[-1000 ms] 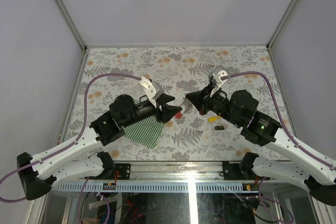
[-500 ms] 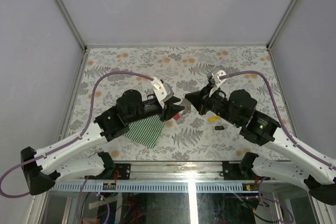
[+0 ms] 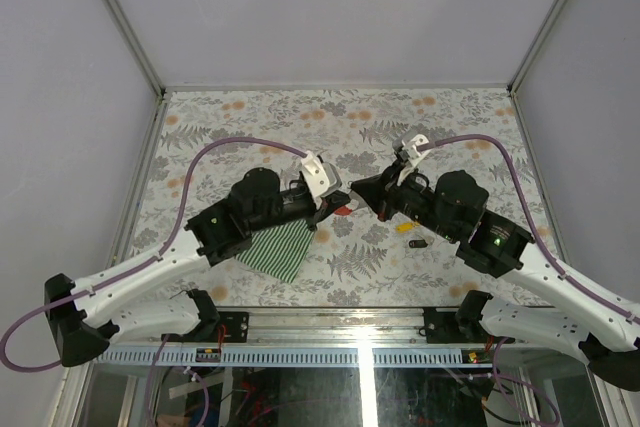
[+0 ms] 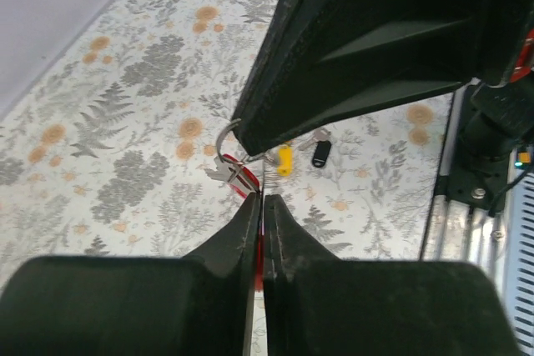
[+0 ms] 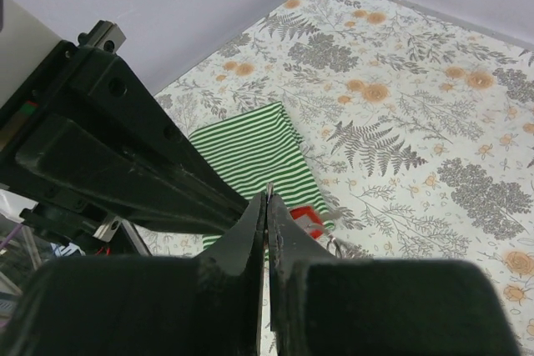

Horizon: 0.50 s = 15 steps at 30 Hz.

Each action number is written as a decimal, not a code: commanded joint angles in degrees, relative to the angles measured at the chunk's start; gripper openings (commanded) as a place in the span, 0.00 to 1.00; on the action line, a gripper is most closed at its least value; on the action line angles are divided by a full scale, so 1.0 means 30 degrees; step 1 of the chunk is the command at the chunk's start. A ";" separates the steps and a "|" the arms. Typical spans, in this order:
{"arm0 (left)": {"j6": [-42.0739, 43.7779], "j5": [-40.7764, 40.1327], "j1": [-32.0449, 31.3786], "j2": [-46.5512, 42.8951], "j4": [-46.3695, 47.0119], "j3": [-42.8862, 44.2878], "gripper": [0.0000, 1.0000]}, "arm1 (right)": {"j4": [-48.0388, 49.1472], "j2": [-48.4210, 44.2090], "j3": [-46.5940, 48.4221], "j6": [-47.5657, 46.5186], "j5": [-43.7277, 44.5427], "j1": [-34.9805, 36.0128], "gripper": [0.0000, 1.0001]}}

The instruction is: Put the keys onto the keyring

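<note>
My left gripper (image 3: 333,210) (image 4: 262,199) is shut on the red strap (image 4: 243,184) of the keyring, whose thin grey loop (image 4: 224,142) rises to the tip of my right gripper (image 3: 357,190) (image 5: 269,196). The right gripper is shut on a thin sliver of metal, apparently that loop. The two grippers meet tip to tip well above the table. The red strap also shows in the top view (image 3: 344,210) and the right wrist view (image 5: 308,217). A yellow-headed key (image 3: 404,226) (image 4: 284,160) and a dark-headed key (image 3: 418,243) (image 4: 321,153) lie on the table under the right arm. No green key shows.
A green-and-white striped cloth (image 3: 275,248) (image 5: 250,156) lies on the floral table under the left arm. Grey walls close the far edge and both sides. A metal rail (image 3: 360,319) runs along the near edge.
My left arm has moved only a little, and its gripper has closed on the red strap. The right arm has barely moved.
</note>
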 commanded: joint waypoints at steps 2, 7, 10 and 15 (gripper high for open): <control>0.0663 0.0020 -0.0105 -0.0041 0.0401 0.0164 0.00 | 0.1113 0.0139 0.0573 0.0199 -0.0613 0.0015 0.01; 0.0159 0.0970 -0.0099 -0.1030 0.2173 -0.1451 0.00 | 0.0446 0.0553 0.1130 0.0199 -0.0799 -0.0004 0.16; -0.0604 0.1102 -0.0088 -0.1431 0.3130 -0.2375 0.00 | 0.0488 0.0755 0.1474 0.0104 -0.1780 -0.0004 0.27; -0.2230 0.1176 -0.0092 -0.1940 0.5351 -0.3961 0.00 | 0.0498 0.0390 0.1686 -0.0161 -0.2573 -0.0004 0.40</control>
